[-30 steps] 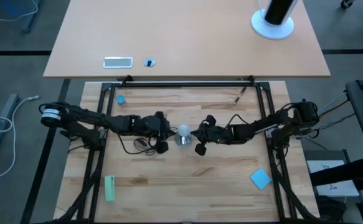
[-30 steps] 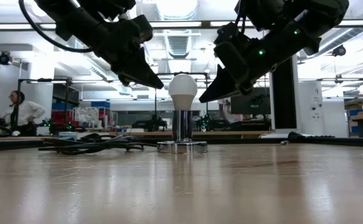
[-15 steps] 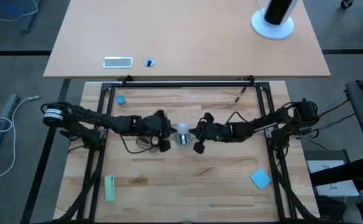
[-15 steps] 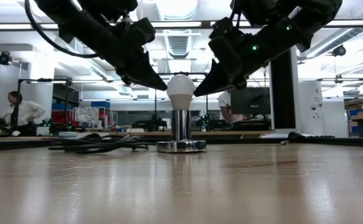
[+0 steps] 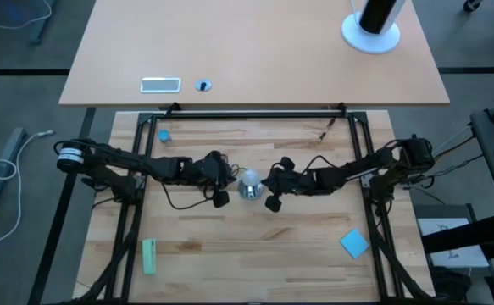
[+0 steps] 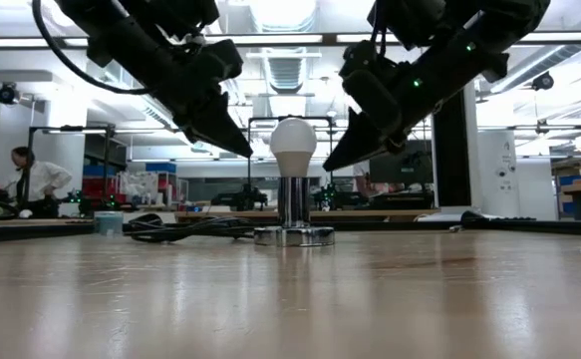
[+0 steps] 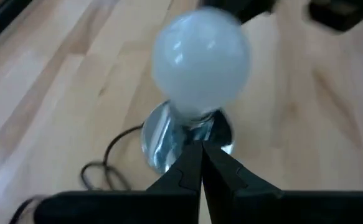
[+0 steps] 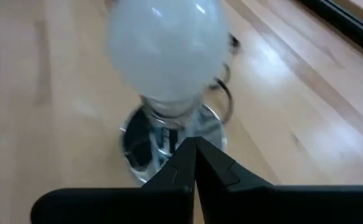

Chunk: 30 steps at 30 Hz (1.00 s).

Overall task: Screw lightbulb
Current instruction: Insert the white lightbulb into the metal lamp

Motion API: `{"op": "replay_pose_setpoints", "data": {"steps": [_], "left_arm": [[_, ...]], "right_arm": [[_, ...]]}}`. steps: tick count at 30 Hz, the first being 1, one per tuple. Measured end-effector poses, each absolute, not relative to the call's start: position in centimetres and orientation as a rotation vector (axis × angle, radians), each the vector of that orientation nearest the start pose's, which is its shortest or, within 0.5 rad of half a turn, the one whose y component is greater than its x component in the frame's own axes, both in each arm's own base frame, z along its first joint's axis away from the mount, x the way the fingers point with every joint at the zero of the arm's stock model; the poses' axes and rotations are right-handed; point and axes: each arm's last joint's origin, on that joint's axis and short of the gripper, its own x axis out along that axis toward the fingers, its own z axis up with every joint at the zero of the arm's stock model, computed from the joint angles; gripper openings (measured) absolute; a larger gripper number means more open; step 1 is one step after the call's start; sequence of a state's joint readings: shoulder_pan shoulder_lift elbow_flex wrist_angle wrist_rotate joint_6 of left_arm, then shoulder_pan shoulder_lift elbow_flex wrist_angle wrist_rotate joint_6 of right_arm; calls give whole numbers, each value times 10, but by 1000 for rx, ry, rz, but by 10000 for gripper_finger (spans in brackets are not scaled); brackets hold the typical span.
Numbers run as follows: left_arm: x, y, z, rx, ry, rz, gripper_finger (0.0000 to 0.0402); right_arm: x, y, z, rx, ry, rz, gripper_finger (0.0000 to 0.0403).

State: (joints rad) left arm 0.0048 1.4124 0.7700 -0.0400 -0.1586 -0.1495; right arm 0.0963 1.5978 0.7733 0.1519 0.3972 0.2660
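Note:
The whitish lightbulb [image 6: 293, 145] stands upright with its base in the shiny silver socket [image 6: 293, 209], whose round foot rests on the wooden table; it also shows in the high view [image 5: 249, 178]. My left gripper [image 6: 248, 150] is shut and slants down toward the bulb's head from the table's left, a little short of it. My right gripper [image 6: 328, 165] is shut and slants down from the table's right, also a little short of the bulb. In both wrist views the bulb [image 7: 200, 59] [image 8: 169, 50] stands just beyond the shut fingertips [image 7: 201, 149] [image 8: 193, 146].
The socket's black cord [image 5: 191, 195] lies coiled under my left arm. A green block [image 5: 149, 256] and a blue block [image 5: 355, 243] lie near the front edge, and a small blue thing [image 5: 163, 135] at the far left. People [image 6: 31, 179] show in the room behind.
Both grippers closed in on the bulb's head from either side until their tips were at it, then drew back a little, left toward the table's left and right toward its right. The cord has shifted on the table. The bulb stays upright in the socket.

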Motion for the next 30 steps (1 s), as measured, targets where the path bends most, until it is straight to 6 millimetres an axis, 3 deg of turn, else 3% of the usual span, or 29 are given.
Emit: {"op": "replay_pose_setpoints", "data": {"steps": [14,30], "left_arm": [[293,5,210,-51,574,172,0],[297,8,203,-34,585,216,0]], "right_arm": [[325,18,192,16,519,-387,0],[322,29,188,41,573,-306,0]]}}
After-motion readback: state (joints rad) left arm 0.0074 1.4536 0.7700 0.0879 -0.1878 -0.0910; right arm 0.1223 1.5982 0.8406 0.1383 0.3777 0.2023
